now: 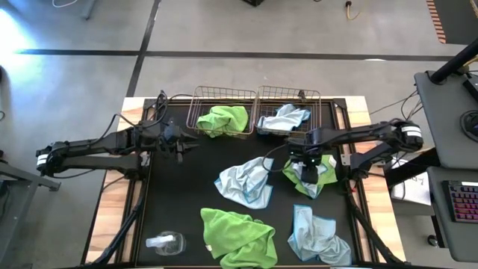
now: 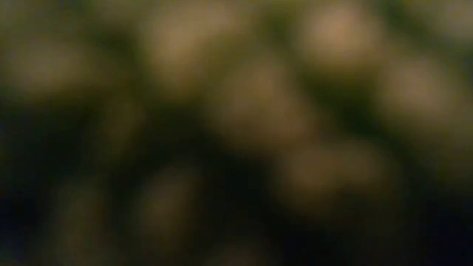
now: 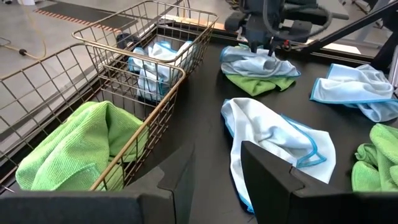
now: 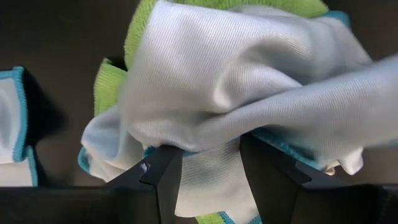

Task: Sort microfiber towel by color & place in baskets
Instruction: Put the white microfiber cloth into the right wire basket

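Two wire baskets stand side by side at the table's far edge. The left basket (image 1: pixel 197 112) holds a lime green towel (image 1: pixel 222 118); the right basket (image 1: pixel 320 106) holds a pale blue one (image 1: pixel 285 117). My right gripper (image 1: pixel 306 170) points down, open, into a pale blue towel (image 4: pixel 249 81) that lies on top of a green towel (image 4: pixel 109 84) on the right side of the table. My left gripper (image 1: pixel 193 143) hovers open and holds nothing, just in front of the left basket (image 3: pixel 134 146). My right gripper comes from above, pointing down, onto the pale blue towel of the pile. A raised fold of that towel (image 4: pixel 208 140) sits between the two open fingers (image 4: pixel 163 171), whose tips touch the cloth. The towel still lies on the green one, slack.
Another pale blue towel (image 1: pixel 245 183) lies mid-table, a green one (image 1: pixel 237 235) at the near edge, and a third pale blue one (image 1: pixel 317 239) at the near right. A clear bottle (image 1: pixel 164 243) lies near left. Bare black table shows on the left side.
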Robot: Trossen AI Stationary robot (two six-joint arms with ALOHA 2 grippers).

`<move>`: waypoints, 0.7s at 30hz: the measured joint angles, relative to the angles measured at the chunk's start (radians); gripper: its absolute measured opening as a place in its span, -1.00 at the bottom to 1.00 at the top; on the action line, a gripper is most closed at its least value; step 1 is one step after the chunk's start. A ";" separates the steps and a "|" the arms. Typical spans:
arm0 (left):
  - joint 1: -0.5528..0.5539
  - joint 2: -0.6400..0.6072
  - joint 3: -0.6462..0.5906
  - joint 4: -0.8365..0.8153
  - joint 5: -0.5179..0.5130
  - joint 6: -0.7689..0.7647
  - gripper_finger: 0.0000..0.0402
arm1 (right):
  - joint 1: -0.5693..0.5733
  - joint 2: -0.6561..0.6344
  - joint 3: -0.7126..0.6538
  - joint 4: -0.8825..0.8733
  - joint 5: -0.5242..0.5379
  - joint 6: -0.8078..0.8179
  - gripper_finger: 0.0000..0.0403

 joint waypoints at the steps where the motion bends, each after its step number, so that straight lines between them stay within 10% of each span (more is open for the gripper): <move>1: 0.000 0.000 0.000 -0.001 0.000 0.000 -0.43 | 0.000 0.012 0.000 0.003 0.000 0.000 -0.21; 21: 0.000 0.000 0.000 -0.019 0.000 0.000 -0.43 | 0.000 0.087 -0.001 0.069 0.000 0.001 -0.41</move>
